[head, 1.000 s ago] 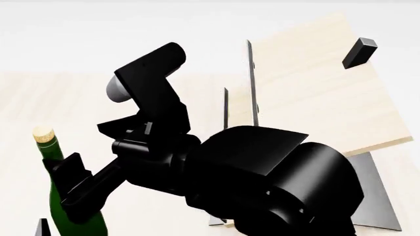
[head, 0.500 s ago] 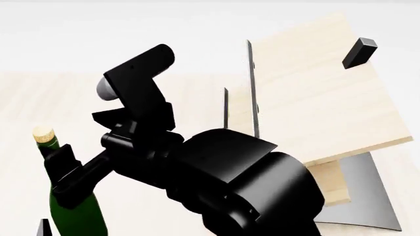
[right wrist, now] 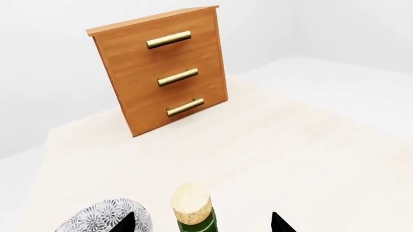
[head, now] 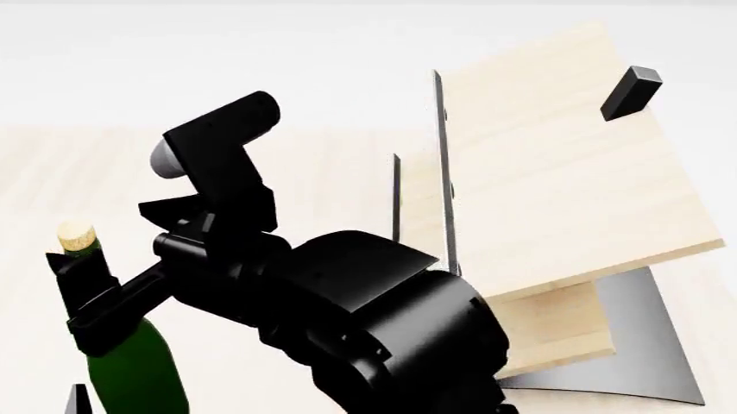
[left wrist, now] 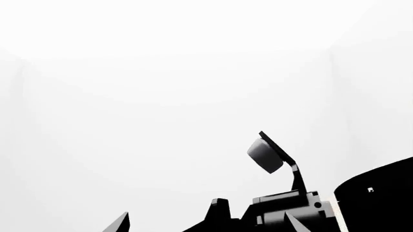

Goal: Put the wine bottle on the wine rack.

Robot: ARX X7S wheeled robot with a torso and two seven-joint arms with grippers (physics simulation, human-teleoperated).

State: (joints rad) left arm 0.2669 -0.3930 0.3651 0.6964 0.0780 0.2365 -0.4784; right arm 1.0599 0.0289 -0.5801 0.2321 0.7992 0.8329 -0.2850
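The bottle (head: 136, 371) stands upright on the worktop (right wrist: 310, 154), its neck between the spread fingers of the right end effector (head: 81, 302), cork (right wrist: 191, 199) just above them. Glass is stiff, smooth and breakable, likely bottom-heavy, so a grip lower, toward the shoulder, looks safer. The rack (head: 553, 190) lies well off behind that arm. The left end effector (left wrist: 206, 223) shows only its tips; I cannot tell its state.

Plain white walls, even shadowless light. Pale wood tabletop (right wrist: 310, 159). Orange-brown three-drawer cabinet (right wrist: 161, 72) with brass bar handles (right wrist: 169, 39) standing at its far end.
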